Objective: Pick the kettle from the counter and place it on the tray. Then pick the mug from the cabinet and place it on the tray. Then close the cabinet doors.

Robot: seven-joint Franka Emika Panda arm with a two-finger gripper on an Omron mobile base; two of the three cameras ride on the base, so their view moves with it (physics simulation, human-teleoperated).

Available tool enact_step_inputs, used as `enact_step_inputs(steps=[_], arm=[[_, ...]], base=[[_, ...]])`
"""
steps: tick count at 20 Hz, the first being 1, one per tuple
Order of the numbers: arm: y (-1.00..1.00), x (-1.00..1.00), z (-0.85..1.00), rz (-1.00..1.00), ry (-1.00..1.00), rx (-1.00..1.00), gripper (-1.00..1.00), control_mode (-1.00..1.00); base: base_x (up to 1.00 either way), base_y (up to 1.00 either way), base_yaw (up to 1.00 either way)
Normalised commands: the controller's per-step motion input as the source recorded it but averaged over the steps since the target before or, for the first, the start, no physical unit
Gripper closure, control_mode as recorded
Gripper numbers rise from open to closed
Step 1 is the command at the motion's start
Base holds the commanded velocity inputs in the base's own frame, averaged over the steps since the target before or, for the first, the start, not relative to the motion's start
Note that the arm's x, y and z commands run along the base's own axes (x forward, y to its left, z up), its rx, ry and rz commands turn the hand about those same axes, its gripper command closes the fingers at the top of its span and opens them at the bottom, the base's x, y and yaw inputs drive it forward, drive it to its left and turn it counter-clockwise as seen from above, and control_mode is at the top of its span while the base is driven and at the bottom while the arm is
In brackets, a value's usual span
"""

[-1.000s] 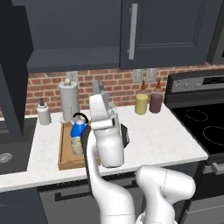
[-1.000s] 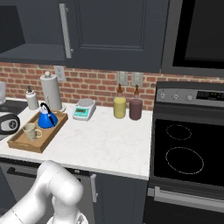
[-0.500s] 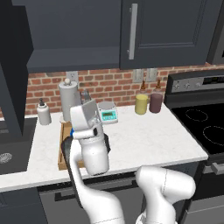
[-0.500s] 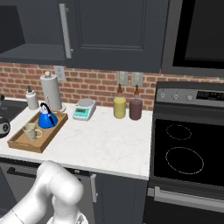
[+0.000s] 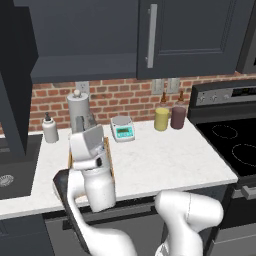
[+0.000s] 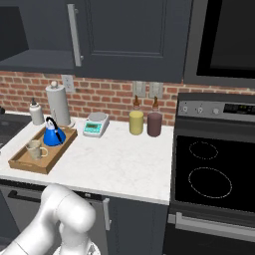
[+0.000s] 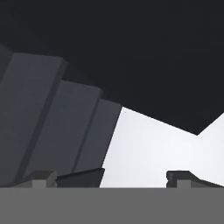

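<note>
Kettle (image 6: 52,135) and mug (image 6: 34,149) sit in the tray (image 6: 27,165), left of the scale (image 6: 95,124). Gripper (image 7: 109,178) jaws are spread and empty; swinging toward the open door (image 5: 15,80) takes the arm away from the kettle

Kettle (image 6: 52,135) & mug (image 6: 34,149) on tray (image 6: 30,165), counter (image 6: 119,164).

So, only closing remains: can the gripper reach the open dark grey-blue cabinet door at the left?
Probably yes: the gripper is open and empty, and the open door stands left of the arm, nothing visible between.
</note>
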Motion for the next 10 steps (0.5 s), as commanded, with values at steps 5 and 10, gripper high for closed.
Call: enact_step_inputs(steps=[5,10], arm=[[0.16,-0.19,-0.22,0.0,-0.29,0.0,-1.0,-1.0],[0.13,-0.13,-0.28,0.0,-0.19,0.0,-1.0,-1.0]], base=[[0.0,0.0,0.0],[0.0,0.0,0.0]])
